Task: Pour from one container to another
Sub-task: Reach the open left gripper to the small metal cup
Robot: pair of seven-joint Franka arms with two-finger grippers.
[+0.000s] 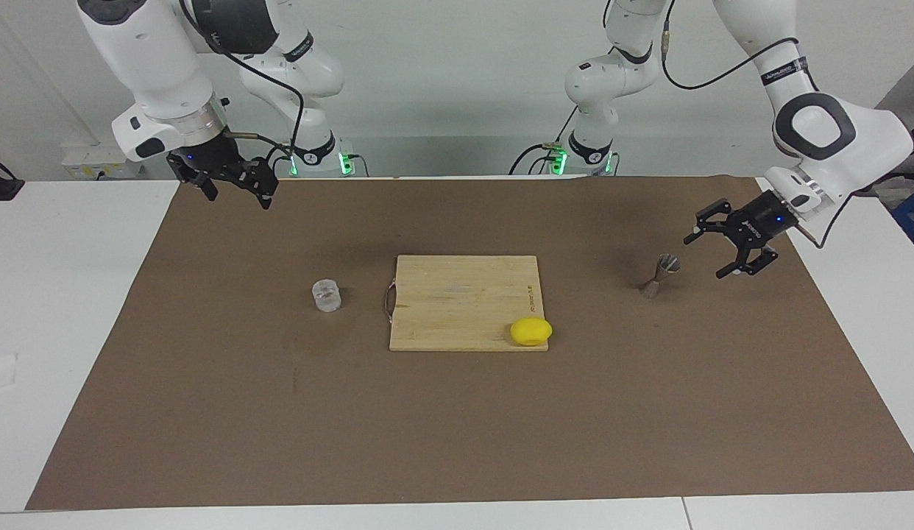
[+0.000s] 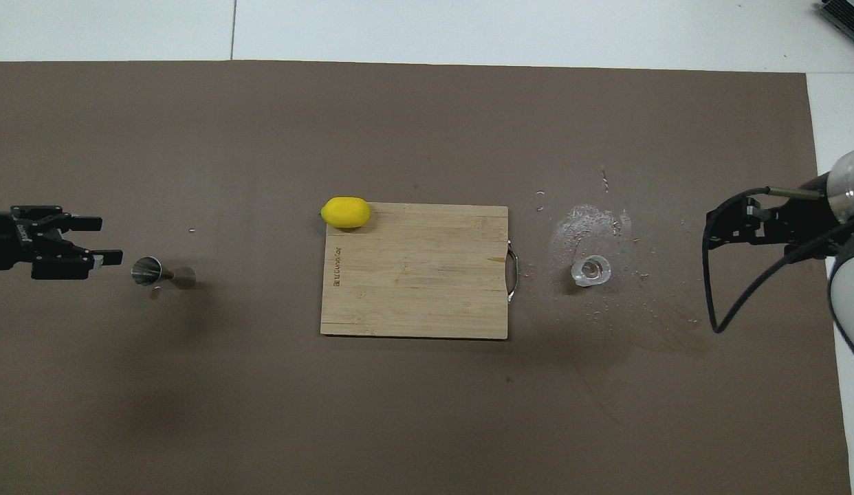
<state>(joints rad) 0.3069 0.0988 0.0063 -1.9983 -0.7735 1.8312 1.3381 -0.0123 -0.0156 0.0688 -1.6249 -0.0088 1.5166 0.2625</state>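
The short clear glass cup (image 1: 327, 296) stands upright on the brown mat beside the cutting board's handle, toward the right arm's end; it also shows in the overhead view (image 2: 590, 270). The grey metal hourglass measuring cup (image 1: 659, 274) stands upright toward the left arm's end (image 2: 155, 273). My left gripper (image 1: 705, 258) is open, turned sideways and still well above the height of the measuring cup's top, not touching it (image 2: 111, 240). My right gripper (image 1: 238, 199) is open and empty, raised over the mat's edge near its own base (image 2: 707, 230).
A wooden cutting board (image 1: 457, 294) lies in the middle of the mat (image 2: 413, 289). A yellow lemon (image 1: 531, 331) sits at its corner farthest from the robots (image 2: 345, 212). Spilled droplets (image 2: 592, 223) lie on the mat around the glass.
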